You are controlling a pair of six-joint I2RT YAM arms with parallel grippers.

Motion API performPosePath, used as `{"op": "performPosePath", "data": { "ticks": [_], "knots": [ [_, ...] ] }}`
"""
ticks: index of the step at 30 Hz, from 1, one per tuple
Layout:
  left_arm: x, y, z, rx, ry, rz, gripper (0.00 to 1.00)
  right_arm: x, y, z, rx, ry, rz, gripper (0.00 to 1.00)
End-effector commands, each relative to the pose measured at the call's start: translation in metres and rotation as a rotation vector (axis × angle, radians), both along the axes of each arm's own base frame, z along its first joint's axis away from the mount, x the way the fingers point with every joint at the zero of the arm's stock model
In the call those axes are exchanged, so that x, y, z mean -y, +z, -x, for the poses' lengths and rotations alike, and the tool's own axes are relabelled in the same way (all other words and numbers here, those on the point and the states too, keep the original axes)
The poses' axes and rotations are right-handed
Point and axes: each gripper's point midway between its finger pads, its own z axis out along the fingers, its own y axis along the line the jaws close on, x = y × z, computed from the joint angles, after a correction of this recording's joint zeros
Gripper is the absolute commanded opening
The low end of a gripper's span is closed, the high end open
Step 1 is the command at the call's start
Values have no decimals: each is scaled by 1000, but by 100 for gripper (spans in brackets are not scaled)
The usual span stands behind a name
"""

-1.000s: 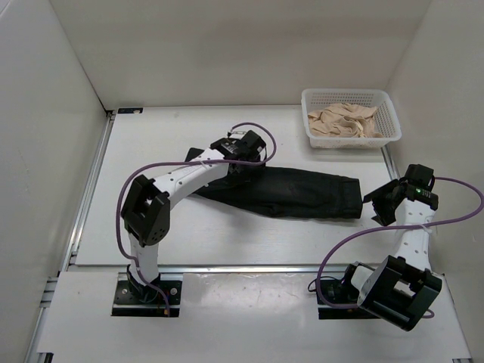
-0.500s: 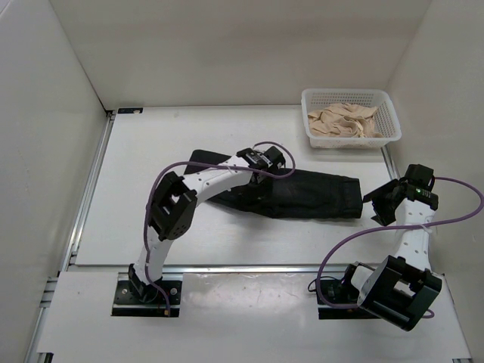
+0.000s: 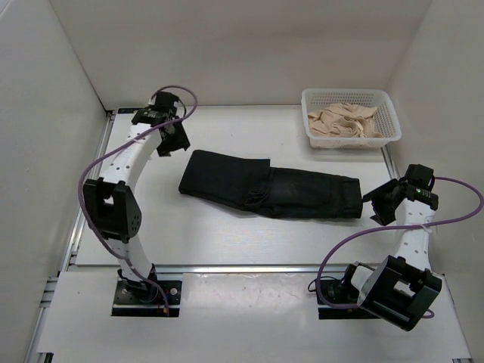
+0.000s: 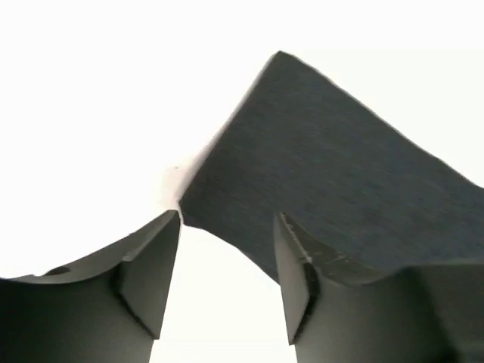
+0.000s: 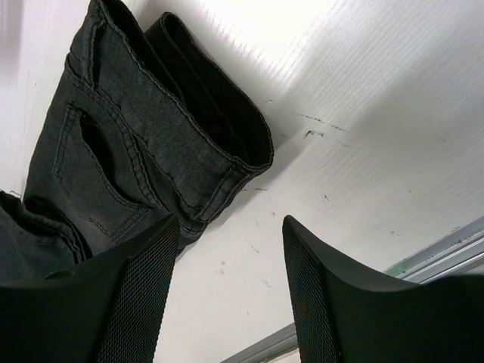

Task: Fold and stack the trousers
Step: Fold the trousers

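Observation:
The black trousers [image 3: 268, 185] lie folded in a long flat band across the middle of the table. My left gripper [image 3: 172, 145] hovers at the back left, just beyond the band's left end, open and holding nothing. In the left wrist view that gripper [image 4: 227, 227] frames bare table, with a corner of the trousers [image 4: 340, 166] ahead of it. My right gripper [image 3: 376, 208] stands open just right of the waistband end. In the right wrist view it [image 5: 231, 221] is empty, and the trousers' waistband and pocket [image 5: 144, 144] lie to the upper left.
A white basket [image 3: 392, 128] holding beige cloth [image 3: 344, 121] stands at the back right. White walls close in the table on the left, back and right. A metal rail [image 5: 446, 246] runs along the table's right edge, near my right gripper.
My left gripper opened, let go of the trousers and swung away to the back left. The trousers' left end now lies flat and uncovered. The right arm has not moved.

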Motion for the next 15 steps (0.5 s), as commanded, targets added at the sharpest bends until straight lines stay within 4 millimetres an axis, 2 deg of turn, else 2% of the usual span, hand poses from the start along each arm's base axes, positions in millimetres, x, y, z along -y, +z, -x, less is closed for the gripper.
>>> {"op": "performPosePath", "data": {
  "ticks": [1, 4, 5, 6, 9, 12, 14, 15],
  "knots": [
    [10, -46, 13, -120, -83, 95, 65, -1, 13, -6, 49, 10, 1, 62],
    [2, -79, 9, -177, -103, 153, 78, -1, 15, -6, 57, 10, 5, 62],
    [5, -98, 14, -231, -121, 158, 87, -1, 15, -6, 57, 10, 5, 62],
    [5, -105, 14, -249, -119, 157, 92, -1, 15, -6, 57, 10, 5, 62],
    [6, -131, 16, -299, -146, 158, 96, -1, 15, -6, 57, 10, 5, 62],
    [-1, -156, 20, -351, -133, 134, 94, -1, 15, -6, 57, 10, 5, 62],
    [-2, -165, 22, -374, -131, 132, 82, -1, 15, -6, 57, 10, 5, 62],
    [-1, -162, 19, -365, -131, 133, 73, -1, 15, -6, 57, 10, 5, 62]
  ]
}}
